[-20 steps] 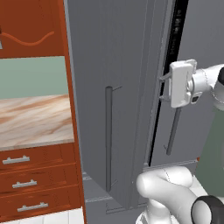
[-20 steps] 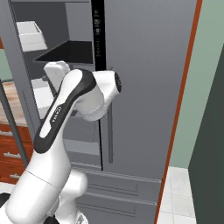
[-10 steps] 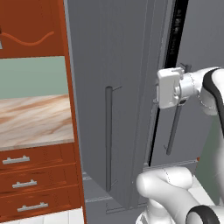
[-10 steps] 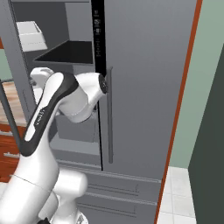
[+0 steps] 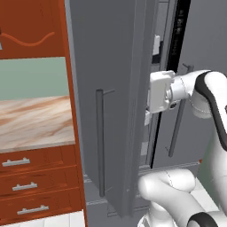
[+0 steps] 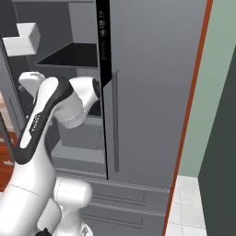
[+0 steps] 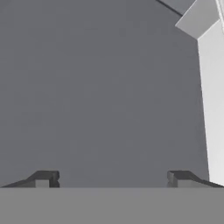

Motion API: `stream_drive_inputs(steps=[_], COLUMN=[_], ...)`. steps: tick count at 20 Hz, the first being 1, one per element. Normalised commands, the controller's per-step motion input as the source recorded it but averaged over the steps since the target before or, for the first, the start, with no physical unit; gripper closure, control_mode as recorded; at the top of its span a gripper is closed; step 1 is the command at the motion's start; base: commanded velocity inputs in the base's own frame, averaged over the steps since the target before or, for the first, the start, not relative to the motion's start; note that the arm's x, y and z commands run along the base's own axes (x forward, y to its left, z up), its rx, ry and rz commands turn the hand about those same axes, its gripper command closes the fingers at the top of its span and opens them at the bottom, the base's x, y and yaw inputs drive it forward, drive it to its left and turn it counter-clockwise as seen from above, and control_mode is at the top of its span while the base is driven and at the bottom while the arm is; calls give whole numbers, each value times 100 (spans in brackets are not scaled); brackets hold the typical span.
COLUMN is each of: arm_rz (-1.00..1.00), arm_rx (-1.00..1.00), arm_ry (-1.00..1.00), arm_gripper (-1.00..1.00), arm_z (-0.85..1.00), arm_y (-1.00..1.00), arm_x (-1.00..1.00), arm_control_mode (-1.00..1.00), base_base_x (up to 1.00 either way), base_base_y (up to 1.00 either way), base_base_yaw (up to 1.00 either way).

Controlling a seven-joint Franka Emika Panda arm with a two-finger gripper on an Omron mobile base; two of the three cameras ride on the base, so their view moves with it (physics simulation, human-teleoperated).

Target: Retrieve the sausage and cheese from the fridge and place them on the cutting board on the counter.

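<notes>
The grey fridge (image 6: 152,92) stands with its left door (image 5: 115,88) swung open and its right door shut. My arm reaches into the gap between the open door and the compartment, its white hand (image 5: 160,91) level with the door's edge. My gripper (image 7: 111,178) is open, with nothing between its fingertips (image 7: 43,177); it faces a flat grey surface close ahead. A dark shelf (image 6: 69,55) shows inside the fridge. The sausage, the cheese and the cutting board are out of view. The marbled counter (image 5: 35,119) lies to the left.
The open door's long bar handle (image 5: 100,142) is on its outer side. A white door bin (image 6: 20,39) hangs at the upper left. Red-brown drawers (image 5: 26,186) sit under the counter. A white panel (image 7: 212,96) runs down the right of the hand view.
The hand has swung left, from in front of the shut right door to the opening beside the open door. The jaws have stayed wide.
</notes>
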Motion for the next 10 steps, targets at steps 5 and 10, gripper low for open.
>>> stream_drive_inputs(steps=[5,10], arm_rz=[17,10], arm_rx=[0,-4], arm_ry=[2,-2], arm_gripper=[-100,-100], arm_z=[-3,-18], arm_y=[64,75], arm_x=[-14,-13], arm_control_mode=[-100,-100], base_base_x=[0,0], base_base_y=[0,0], base_base_yaw=[0,0])
